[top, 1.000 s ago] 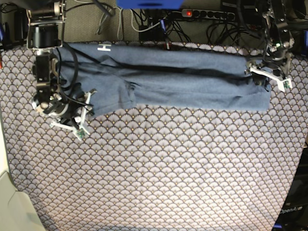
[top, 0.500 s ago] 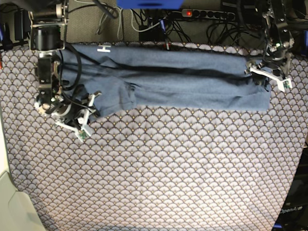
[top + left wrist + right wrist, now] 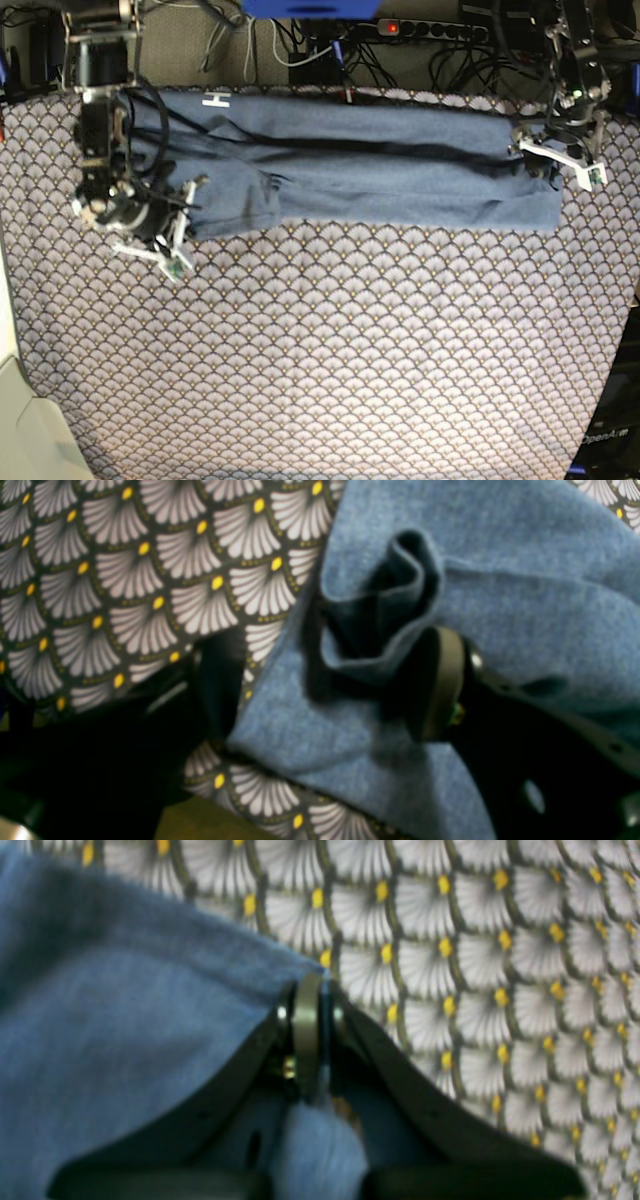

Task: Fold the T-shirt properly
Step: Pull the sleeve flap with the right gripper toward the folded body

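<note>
At the near corner, the right gripper (image 3: 311,1040) is pinched tight on the T-shirt (image 3: 380,160) hem; the left gripper (image 3: 560,160) sits wide open over the other end. Lengthwise band across the tablecloth (image 3: 350,350), crosswise folds apparently remain.

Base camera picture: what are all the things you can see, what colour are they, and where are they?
T-shirt: one, slate blue, folded into a long band across the far part of the table.
Tablecloth: one, grey with a scallop pattern, covering the table.
Power strip: one, black with a red switch, behind the table.
Cables: several, black and white, behind the table.
Right gripper: one, black, shut on the T-shirt corner.
Left gripper: one, open at the shirt's other end, one finger on the cloth.
</note>
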